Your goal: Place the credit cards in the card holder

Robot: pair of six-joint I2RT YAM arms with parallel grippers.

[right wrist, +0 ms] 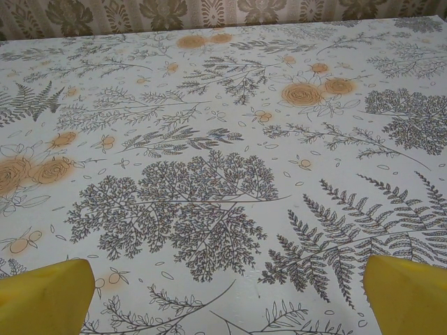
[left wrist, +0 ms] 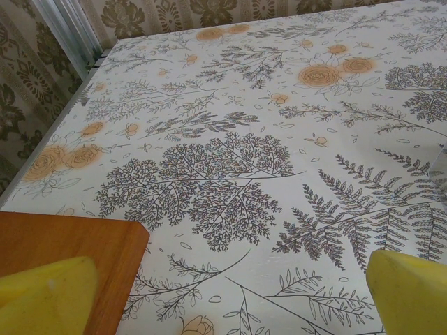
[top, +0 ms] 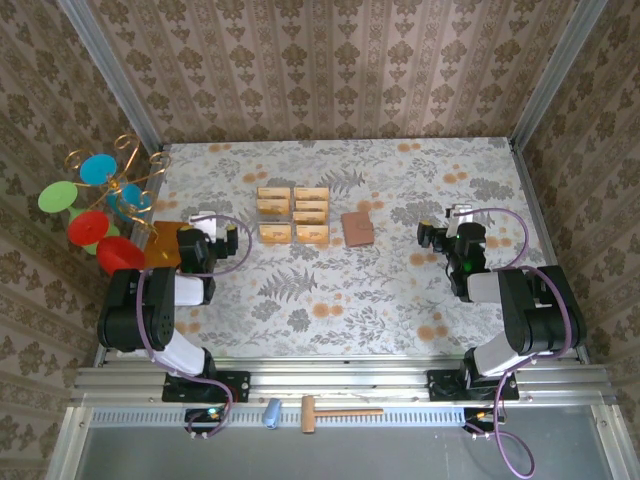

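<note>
Orange-brown board (left wrist: 63, 244) sits partly under my left gripper (left wrist: 227, 300), well left of the card holder (top: 357, 228); the gripper's yellow fingers (left wrist: 42, 293) stand wide apart with nothing between them, and I judge a low sweep could catch that board's edge; the credit cards (top: 293, 213) lie flat in two tight columns just left of the holder, so a pinch on one may shove or drag its neighbour; the holder itself looks folded shut and light, likely to skate away when a card is pushed at it; right of the holder, my right gripper (right wrist: 227, 296) is likewise spread and empty.
</note>
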